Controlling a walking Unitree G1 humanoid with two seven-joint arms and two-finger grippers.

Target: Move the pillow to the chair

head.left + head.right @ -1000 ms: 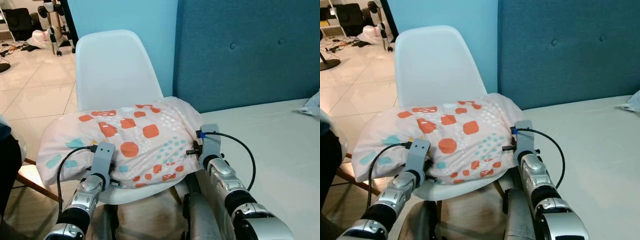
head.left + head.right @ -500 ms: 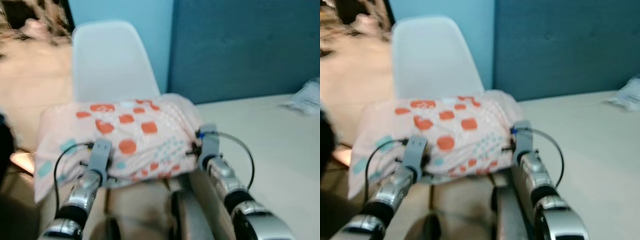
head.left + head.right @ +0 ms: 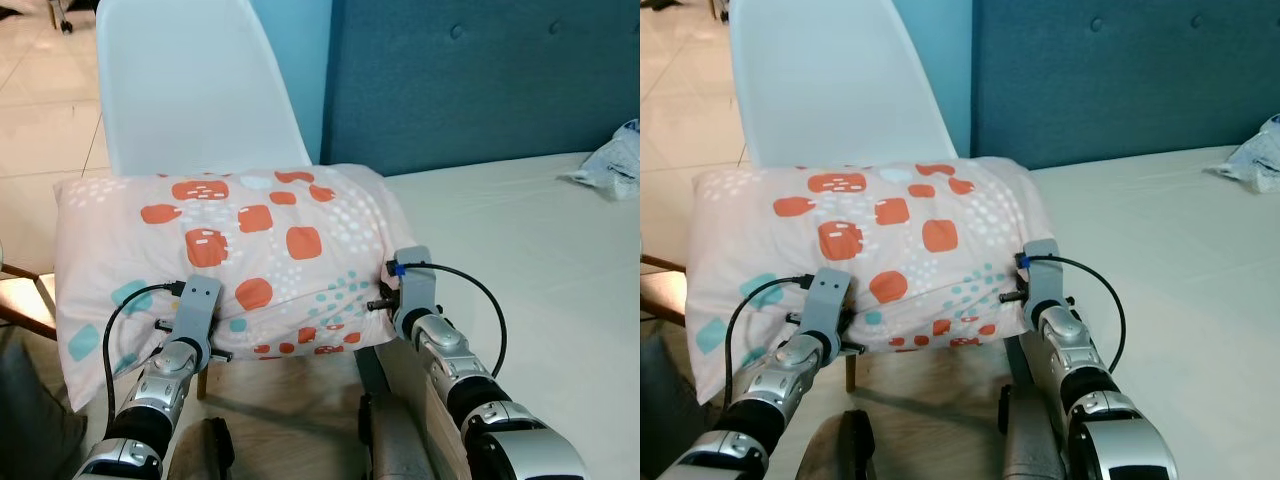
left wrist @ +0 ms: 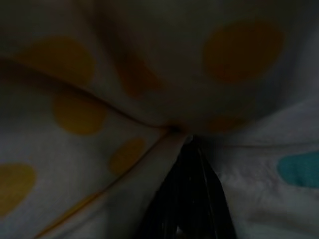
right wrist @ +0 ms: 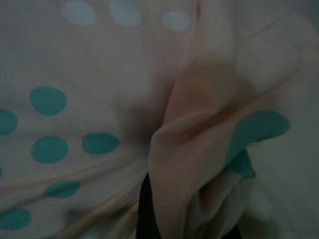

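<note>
Pillow (image 3: 240, 255) (pink, with orange squares and teal dots) held up in front of the white chair (image 3: 190, 90), covering its seat; contact with the seat cannot be confirmed. Left gripper (image 4: 187, 199) buried in the pillow's near lower edge, toward the end away from the bed (image 3: 520, 260), black fingers pinched into a fold of fabric. Right gripper (image 5: 149, 209) buried in the pillow's near lower corner on the bed side, cloth bunched around the dark fingers, clamped on the cover. Blue padded headboard (image 3: 480, 80) behind the bed, just beside the chair back. Crumpled white bag (image 3: 610, 160) on the bed, well apart from the pillow.
</note>
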